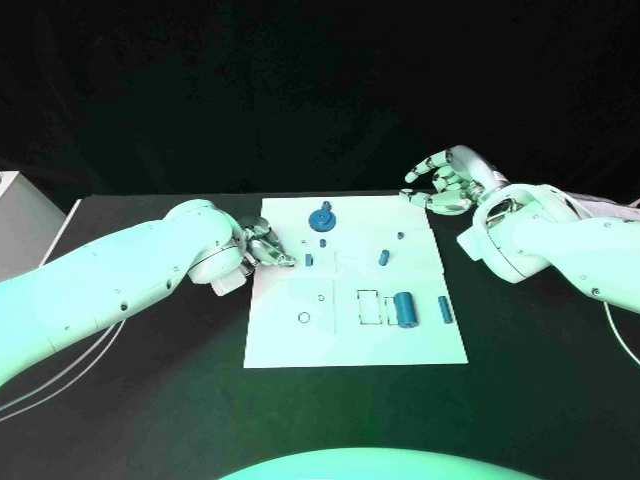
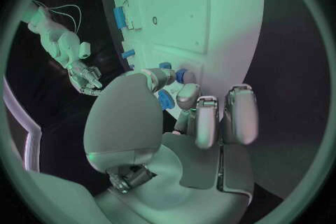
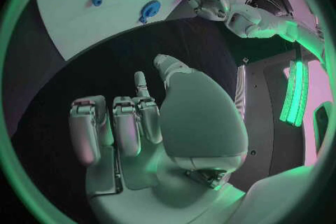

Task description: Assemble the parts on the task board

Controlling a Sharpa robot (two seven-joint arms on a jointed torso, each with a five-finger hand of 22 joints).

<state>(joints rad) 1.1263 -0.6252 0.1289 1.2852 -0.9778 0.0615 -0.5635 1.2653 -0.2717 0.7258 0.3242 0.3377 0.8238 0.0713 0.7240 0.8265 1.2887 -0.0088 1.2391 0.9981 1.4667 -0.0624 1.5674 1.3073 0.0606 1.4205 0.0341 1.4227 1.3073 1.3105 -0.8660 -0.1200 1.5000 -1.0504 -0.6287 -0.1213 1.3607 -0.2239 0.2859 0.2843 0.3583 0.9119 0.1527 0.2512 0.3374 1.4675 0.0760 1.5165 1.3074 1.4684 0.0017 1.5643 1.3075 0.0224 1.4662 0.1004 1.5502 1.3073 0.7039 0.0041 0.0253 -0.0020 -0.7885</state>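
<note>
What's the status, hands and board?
Left hand at task board's left edge, fingertips near a small blue part. Right hand nearly closed, off the board's far right corner. Nothing blocking.

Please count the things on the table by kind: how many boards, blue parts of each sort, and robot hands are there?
Task board: 1
Blue gear: 1
Large blue cylinder: 1
Smaller blue pieces: 5 that are plainly seen
Hands, left hand and right hand: 2
Total: 10
</note>
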